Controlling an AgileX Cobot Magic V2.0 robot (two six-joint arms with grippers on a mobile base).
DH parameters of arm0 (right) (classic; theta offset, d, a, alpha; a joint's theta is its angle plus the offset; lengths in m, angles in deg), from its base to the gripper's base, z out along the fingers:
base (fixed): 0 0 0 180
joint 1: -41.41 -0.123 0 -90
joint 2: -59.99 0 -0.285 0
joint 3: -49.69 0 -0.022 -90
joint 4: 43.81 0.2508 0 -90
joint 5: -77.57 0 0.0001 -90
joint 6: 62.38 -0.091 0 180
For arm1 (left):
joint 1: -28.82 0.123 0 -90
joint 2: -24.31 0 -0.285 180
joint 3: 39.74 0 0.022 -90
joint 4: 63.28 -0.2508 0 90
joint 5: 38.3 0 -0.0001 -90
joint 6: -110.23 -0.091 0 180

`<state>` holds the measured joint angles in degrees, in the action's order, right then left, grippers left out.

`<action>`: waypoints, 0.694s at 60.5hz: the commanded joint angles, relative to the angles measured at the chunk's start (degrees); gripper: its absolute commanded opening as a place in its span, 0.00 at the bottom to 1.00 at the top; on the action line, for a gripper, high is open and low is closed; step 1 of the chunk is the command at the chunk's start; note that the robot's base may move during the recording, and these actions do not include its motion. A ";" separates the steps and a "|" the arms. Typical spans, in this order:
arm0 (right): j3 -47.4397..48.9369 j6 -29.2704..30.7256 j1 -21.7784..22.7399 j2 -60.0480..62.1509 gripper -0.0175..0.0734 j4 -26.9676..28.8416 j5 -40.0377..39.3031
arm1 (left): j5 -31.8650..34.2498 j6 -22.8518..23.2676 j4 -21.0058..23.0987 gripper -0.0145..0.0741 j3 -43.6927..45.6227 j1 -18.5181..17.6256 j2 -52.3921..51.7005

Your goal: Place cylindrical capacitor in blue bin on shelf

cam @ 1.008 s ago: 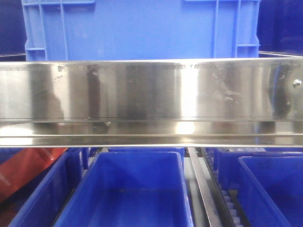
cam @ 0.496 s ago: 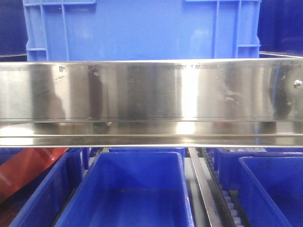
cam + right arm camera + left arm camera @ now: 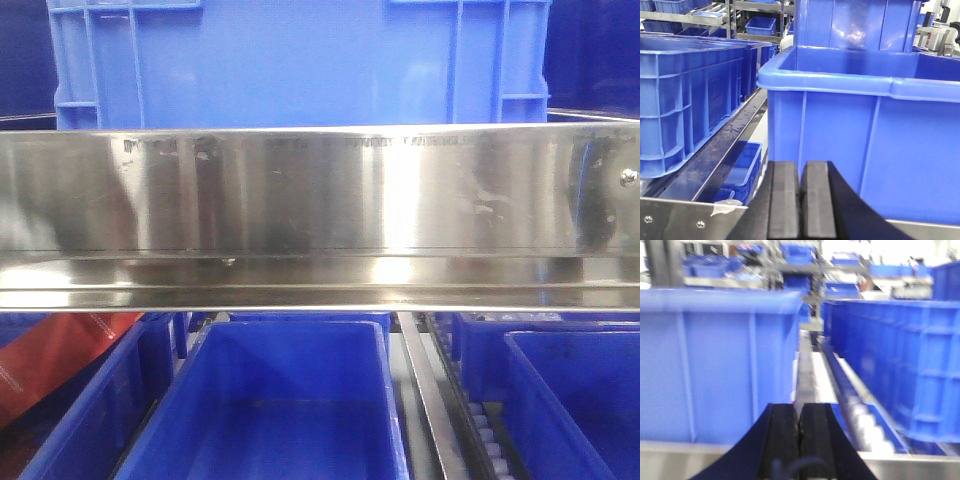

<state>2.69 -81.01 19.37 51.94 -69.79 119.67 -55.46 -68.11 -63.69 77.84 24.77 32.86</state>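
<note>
The cylindrical capacitor shows in no view. The shelf's shiny steel rail (image 3: 320, 200) crosses the front view, with a big blue crate (image 3: 300, 60) on the tier above and an empty blue bin (image 3: 290, 370) on the tier below. No gripper appears in that view. In the left wrist view my left gripper (image 3: 800, 409) is shut, with nothing visible between its black fingers, just in front of a blue bin (image 3: 715, 365). My right gripper (image 3: 801, 166) is likewise shut, close before the wall of a blue bin (image 3: 865, 135) behind the shelf's rail (image 3: 685, 217).
More blue bins flank the lower middle one at left (image 3: 100, 410) and right (image 3: 580, 400). A red object (image 3: 50, 360) lies at the lower left. A long blue crate (image 3: 890, 355) and a roller track (image 3: 860, 415) run at the right of the left wrist view.
Only the dark reflections on the shelf's rail have shifted a little; the crate and the bins stand as before.
</note>
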 commanded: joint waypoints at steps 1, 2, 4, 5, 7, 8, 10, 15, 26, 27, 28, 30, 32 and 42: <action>-0.16 -0.05 0.27 0.27 0.03 -0.82 -1.04 | 5.53 -0.02 0.86 0.09 -5.11 0.43 -0.76; -0.16 -0.05 0.27 0.27 0.03 -0.82 -1.04 | 6.80 -0.02 0.86 0.09 -6.26 0.43 -0.76; -0.16 -0.05 0.27 0.27 0.03 -0.82 -1.05 | 8.45 -0.02 0.97 0.09 -8.04 0.32 -0.76; -0.16 -0.05 0.27 0.27 0.03 -0.82 -1.05 | 9.04 -0.02 0.97 0.09 -8.72 0.32 -0.76; -0.16 -0.05 0.27 0.27 0.03 -0.82 -1.05 | 10.08 -0.02 0.97 0.09 -10.01 0.32 -0.76; -0.16 -0.05 0.27 0.27 0.03 -0.82 -1.05 | 10.92 -0.02 0.97 0.09 -10.63 0.32 -0.76; -0.16 -0.05 0.27 0.27 0.03 -0.82 -1.05 | 12.54 -0.02 0.97 0.09 -12.18 0.32 -0.76; -0.16 -0.05 0.27 0.27 0.03 -0.82 -1.05 | 17.16 -0.02 0.97 0.09 -14.79 0.32 -0.76; -0.16 -0.05 0.27 0.27 0.03 -0.82 -1.18 | 15.88 -0.02 0.87 0.09 -14.79 0.32 -0.76; -0.16 -0.05 0.27 0.27 0.03 -0.82 -1.18 | 15.88 -0.02 0.87 0.09 -14.79 0.32 -0.76; -0.16 -0.05 0.27 0.27 0.03 -0.82 -1.18 | 15.99 -0.02 0.87 0.09 -14.79 0.32 -0.76; -0.16 -0.05 0.27 0.27 0.03 -0.82 -1.18 | 15.99 -0.02 0.87 0.09 -14.79 0.32 -0.76; -0.16 -0.05 0.27 0.27 0.03 -0.82 -1.18 | 16.40 -0.02 0.87 0.09 -14.79 0.32 -0.76; -0.16 -0.05 0.27 0.27 0.03 -0.82 -1.18 | 16.62 -0.02 0.87 0.09 -14.79 0.32 -0.76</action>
<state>2.69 -81.06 19.37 51.94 -69.90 119.43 -40.16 -68.11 -63.28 62.99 24.93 32.40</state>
